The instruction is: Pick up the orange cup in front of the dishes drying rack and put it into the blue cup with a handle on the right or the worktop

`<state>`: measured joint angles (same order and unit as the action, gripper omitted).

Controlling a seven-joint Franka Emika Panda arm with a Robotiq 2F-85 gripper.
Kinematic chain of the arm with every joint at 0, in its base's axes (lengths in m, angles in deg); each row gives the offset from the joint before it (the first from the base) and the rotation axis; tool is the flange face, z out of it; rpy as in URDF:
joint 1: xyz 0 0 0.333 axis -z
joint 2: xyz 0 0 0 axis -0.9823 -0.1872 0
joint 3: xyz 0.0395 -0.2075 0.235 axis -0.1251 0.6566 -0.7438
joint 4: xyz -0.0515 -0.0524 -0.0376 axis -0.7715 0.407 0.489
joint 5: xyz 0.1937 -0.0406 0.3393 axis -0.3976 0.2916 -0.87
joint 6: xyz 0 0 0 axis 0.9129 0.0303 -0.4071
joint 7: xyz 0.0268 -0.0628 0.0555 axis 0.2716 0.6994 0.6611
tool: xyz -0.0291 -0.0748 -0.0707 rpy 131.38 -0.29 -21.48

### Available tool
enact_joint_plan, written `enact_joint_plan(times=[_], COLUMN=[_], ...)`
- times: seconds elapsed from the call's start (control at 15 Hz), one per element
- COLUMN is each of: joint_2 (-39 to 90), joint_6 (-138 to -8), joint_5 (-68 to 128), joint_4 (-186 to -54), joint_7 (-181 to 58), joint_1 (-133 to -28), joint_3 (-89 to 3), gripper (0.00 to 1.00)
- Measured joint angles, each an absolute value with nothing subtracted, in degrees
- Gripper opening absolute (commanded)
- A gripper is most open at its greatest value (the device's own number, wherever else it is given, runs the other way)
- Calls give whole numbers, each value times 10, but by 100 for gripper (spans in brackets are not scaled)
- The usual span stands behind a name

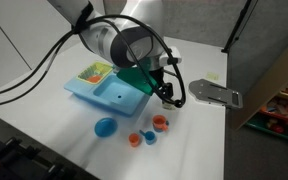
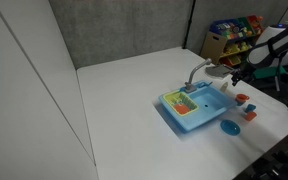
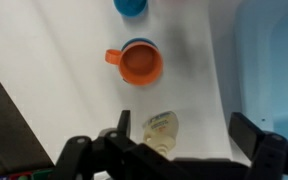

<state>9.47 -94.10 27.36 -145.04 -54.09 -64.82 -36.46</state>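
Observation:
The orange cup (image 3: 141, 64) stands upright on the white worktop (image 3: 64, 60), with a side handle to its left. A light-blue rim (image 3: 139, 43) shows at its far edge; I cannot tell whether the blue cup holds it or stands behind it. It also shows in both exterior views (image 1: 160, 123) (image 2: 250, 108). My gripper (image 3: 182, 125) is open and empty. It hovers above the worktop, short of the cup, beside the sink set (image 1: 109, 92). The yellow-green drying rack (image 1: 92, 72) sits at the sink's far end.
A small cream bottle (image 3: 161, 128) lies on the worktop between my jaws. A flat blue plate (image 1: 105, 127) and small orange pieces (image 1: 139, 138) lie near the cup. A grey metal part (image 1: 212, 93) lies by the table edge. A toy shelf (image 2: 234, 35) stands beyond it.

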Motion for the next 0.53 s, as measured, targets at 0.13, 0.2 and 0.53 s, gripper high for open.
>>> enact_joint_plan(times=[0.13,0.2,0.53], joint_2=[125,141,229], joint_6=[-916,-902,-810], joint_5=[274,274,274], joint_4=[-1466,-1473,-1504], joint_7=[-540,-540,-536], joint_1=[-656,-659,-673], joint_3=[-366,-367,-374], gripper=[100,100,100])
